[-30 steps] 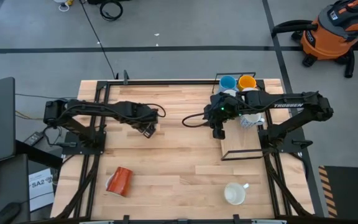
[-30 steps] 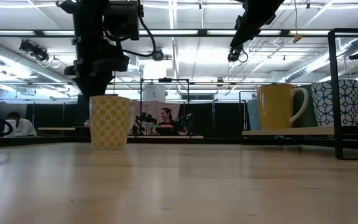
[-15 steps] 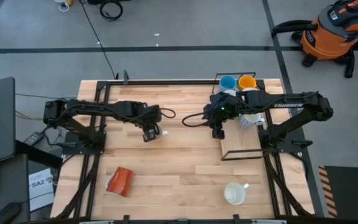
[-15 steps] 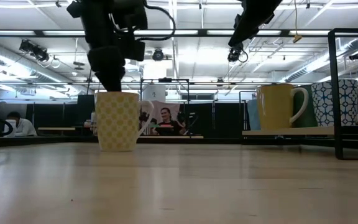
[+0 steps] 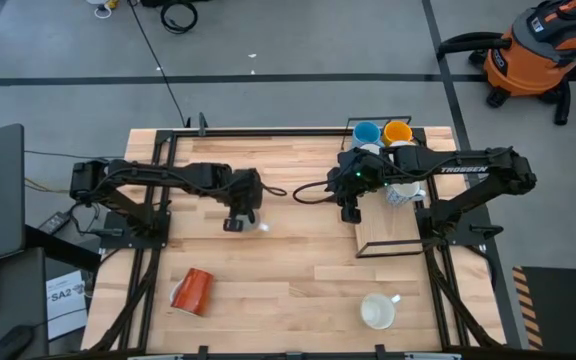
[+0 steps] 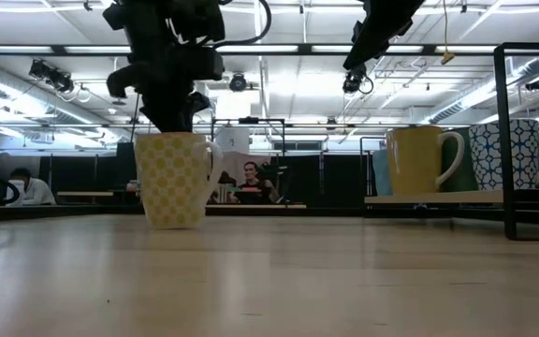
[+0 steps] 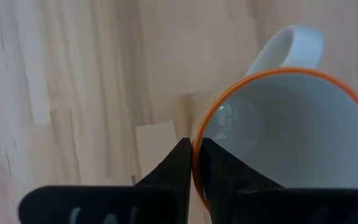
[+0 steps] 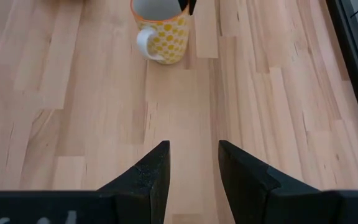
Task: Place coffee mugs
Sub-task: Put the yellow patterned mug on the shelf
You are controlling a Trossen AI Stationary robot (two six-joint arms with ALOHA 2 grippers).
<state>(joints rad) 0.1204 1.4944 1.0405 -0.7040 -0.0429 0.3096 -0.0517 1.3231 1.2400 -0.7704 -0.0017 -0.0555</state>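
A white coffee mug with yellow dots (image 6: 171, 178) and an orange rim stands left of the table's middle, its handle (image 7: 284, 46) off to one side of my left gripper (image 7: 194, 146), which is shut on it. The high view shows only a sliver of this mug (image 5: 260, 225) beside the gripper (image 5: 236, 218). My right gripper (image 8: 191, 168) hangs open over bare wood by the rack's left edge (image 5: 351, 212). Light blue (image 5: 366, 132), orange-yellow (image 5: 398, 131) and blue-and-white patterned (image 6: 513, 154) mugs stand on the rack (image 5: 388, 240). My left gripper pinches the mug's orange rim (image 7: 196, 163) about a quarter of the way round from the handle, one finger inside the cup (image 7: 219, 171) and one outside (image 7: 178, 165). The fingers come from above, slanting down. The mug stays upright, its base at the table top.
A red-orange mug (image 5: 191, 290) lies on its side near the front left. A white mug (image 5: 378, 311) stands near the front right. The black wire rack with its wooden shelf fills the back right. Bare wood lies between the two arms.
My left gripper has rolled its wrist, shifted a little toward the table's right and shut on the dotted mug's rim. The mug has turned about, so its handle now shows on its right in the low view.
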